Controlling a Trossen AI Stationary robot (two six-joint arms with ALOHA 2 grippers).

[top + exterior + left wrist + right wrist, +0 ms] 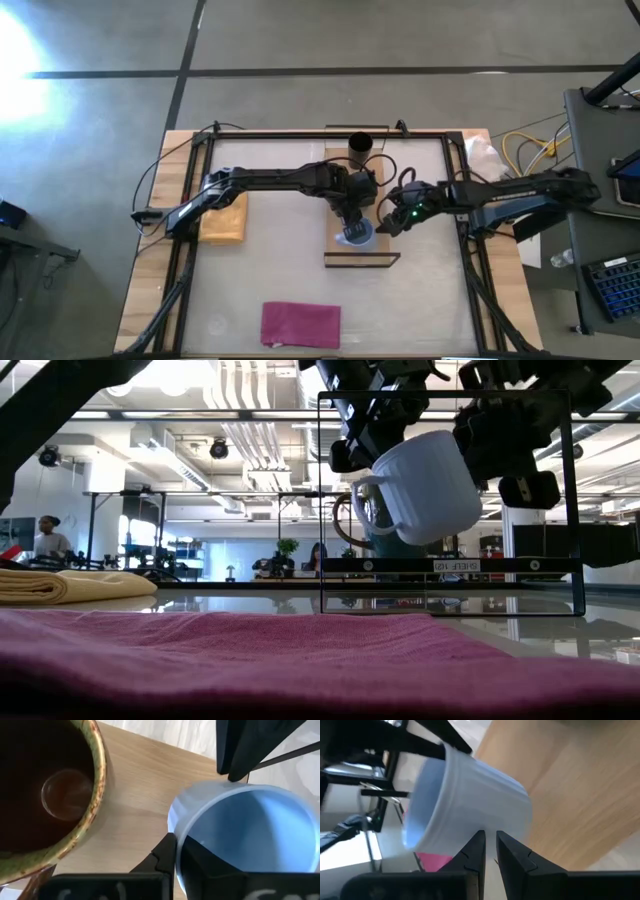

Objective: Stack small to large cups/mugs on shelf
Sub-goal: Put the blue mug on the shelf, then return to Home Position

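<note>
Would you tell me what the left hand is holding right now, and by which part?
The left hand holds the light blue mug by its rim, one finger inside, tilted above the shelf.

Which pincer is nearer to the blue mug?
Left. The left pincer grips the blue mug by its rim, lifted over the shelf; the right pincer is just beside it, not holding.

Shelf [361, 258] middle crowded: left gripper [352, 222] clamped on tilted, lifted light blue mug [428, 485]. Brown mug [47, 795] just beside that gripper, blocking its side. Right gripper [388, 222] close on opposite side, fingers nearly together. Black cup [360, 148] beyond, at shelf far end. Bare board under mug; open table toward magenta cloth [300, 325].
</note>
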